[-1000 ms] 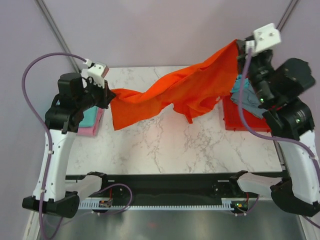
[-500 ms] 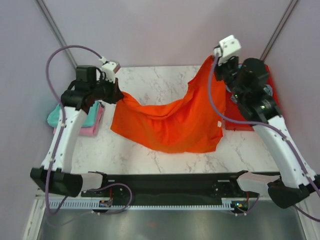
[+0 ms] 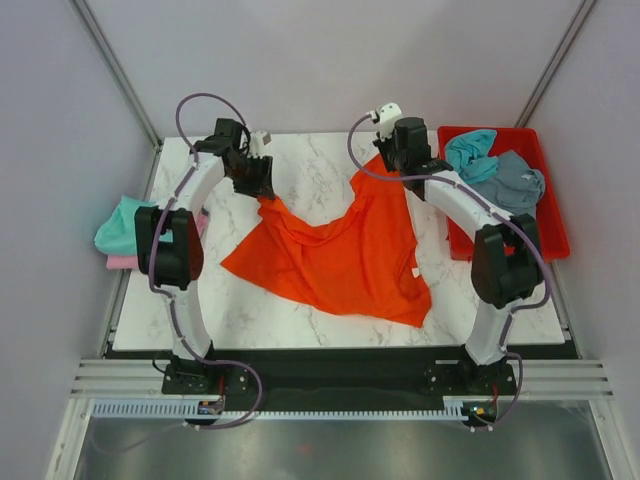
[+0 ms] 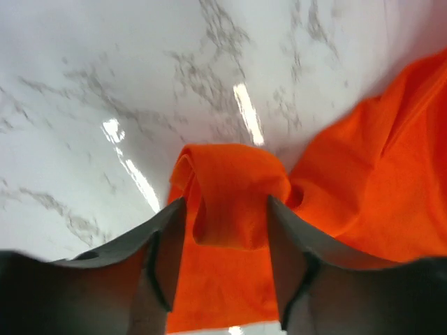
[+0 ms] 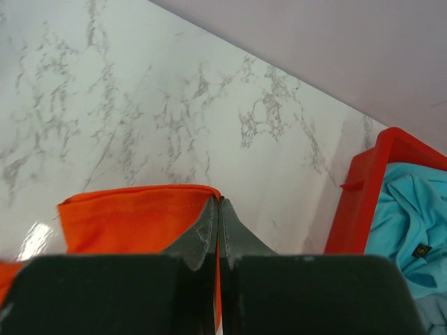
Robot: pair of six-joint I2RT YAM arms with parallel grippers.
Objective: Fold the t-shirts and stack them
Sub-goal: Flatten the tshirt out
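Your marble desk [image 3: 330, 150] carries the orange t-shirt [image 3: 340, 255], spread loosely across its middle with both far corners lifted. The red tray [image 3: 530, 235] sits at the desk's right edge. Your left fingers [image 4: 140, 265] open around a bunched fold of the shirt, and your right fingers [image 5: 199, 234] pinch its hem.

In the right wrist view the right pincer [image 5: 218, 206] hid from us part of the strip of orange t-shirt [image 5: 133, 220] nipped between its fingers. The frame's edge cut off the red tray [image 5: 360, 209] and the crumpled teal t-shirt [image 5: 412, 216], whose dark label was too small for us to read. From above, the left arm [image 3: 175, 240] covered part of the folded teal t-shirt [image 3: 118, 228] and the pink t-shirt [image 3: 122, 262].
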